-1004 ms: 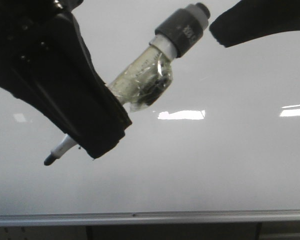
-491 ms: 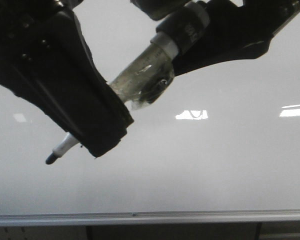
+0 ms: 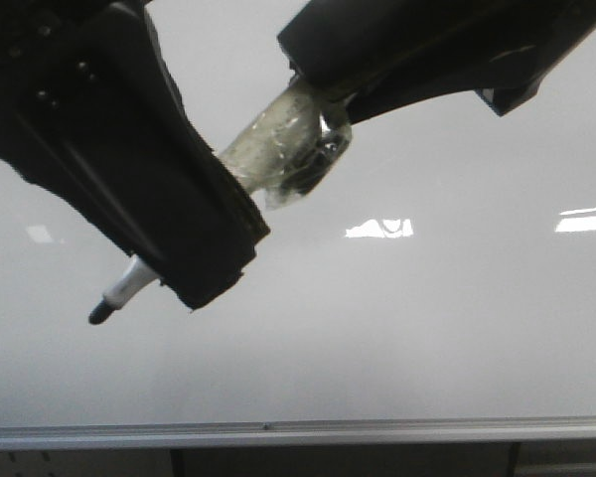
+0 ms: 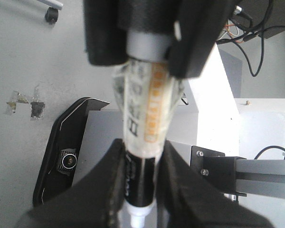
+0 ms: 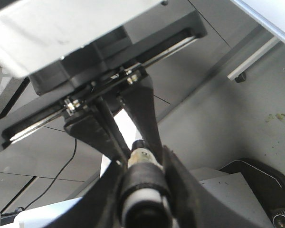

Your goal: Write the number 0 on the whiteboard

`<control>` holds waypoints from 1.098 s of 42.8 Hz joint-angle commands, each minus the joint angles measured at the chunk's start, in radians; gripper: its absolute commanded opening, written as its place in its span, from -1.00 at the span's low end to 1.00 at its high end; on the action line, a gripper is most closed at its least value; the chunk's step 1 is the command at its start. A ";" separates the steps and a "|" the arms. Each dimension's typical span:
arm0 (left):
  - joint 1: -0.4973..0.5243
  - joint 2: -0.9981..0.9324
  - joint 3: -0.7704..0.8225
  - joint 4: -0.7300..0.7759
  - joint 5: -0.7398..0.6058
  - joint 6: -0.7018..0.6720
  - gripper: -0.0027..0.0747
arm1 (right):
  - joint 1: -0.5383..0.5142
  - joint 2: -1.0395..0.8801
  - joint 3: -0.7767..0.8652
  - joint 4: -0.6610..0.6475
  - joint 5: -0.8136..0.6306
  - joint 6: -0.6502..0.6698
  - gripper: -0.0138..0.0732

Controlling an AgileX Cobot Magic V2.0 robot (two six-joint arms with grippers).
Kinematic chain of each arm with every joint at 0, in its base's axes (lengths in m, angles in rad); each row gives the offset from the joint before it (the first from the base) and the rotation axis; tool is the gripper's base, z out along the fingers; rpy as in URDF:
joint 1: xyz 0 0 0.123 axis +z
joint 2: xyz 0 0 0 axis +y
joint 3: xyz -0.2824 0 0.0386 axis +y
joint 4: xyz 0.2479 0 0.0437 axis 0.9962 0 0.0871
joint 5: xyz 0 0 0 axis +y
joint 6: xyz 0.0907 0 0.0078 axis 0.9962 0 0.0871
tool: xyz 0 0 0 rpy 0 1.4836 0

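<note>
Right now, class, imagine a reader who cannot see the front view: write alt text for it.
Two black grippers hold one marker over a blank whiteboard: the left gripper grips the barrel, the right gripper covers the cap end. The marker's dark tip points down-left. No number 0 is drawn; a silver rail runs along the board's lower edge.

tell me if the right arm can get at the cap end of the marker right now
Probably yes: the right gripper already sits around the cap end of the marker, while the left gripper holds the barrel lower down, nothing between them.
</note>
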 commanded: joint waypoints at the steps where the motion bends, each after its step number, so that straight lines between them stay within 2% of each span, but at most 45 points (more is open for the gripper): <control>1: -0.008 -0.035 -0.030 -0.110 0.027 0.003 -0.55 | 0.002 -0.024 -0.030 0.079 0.028 -0.023 -0.84; 5: -0.008 -0.035 -0.030 -0.110 0.027 0.003 0.02 | 0.002 -0.027 -0.030 0.079 0.028 -0.024 -0.84; 10: -0.008 -0.035 -0.030 -0.111 0.022 0.003 0.64 | 0.002 -0.027 -0.030 0.075 0.013 -0.024 -0.84; 14: -0.008 -0.035 -0.030 -0.111 0.021 0.003 0.83 | 0.002 -0.028 -0.030 0.052 -0.011 -0.017 -0.83; 23: -0.008 -0.035 -0.030 -0.111 0.024 0.003 0.83 | -0.062 -0.088 -0.027 -0.150 -0.056 0.089 -0.83; 29: -0.008 -0.035 -0.030 -0.111 0.024 0.003 0.83 | -0.183 -0.192 -0.027 -0.309 -0.078 0.171 -0.83; 34: -0.008 -0.035 -0.030 -0.111 0.024 0.003 0.76 | -0.270 -0.275 -0.027 -0.446 -0.168 0.254 -0.83; 40: -0.008 -0.035 -0.030 -0.111 0.036 0.003 0.46 | -0.305 -0.331 -0.027 -0.533 -0.334 0.270 -0.83; 47: -0.008 -0.035 -0.030 -0.111 0.041 0.003 -0.14 | -0.305 -0.340 -0.032 -0.566 -0.490 0.265 -0.83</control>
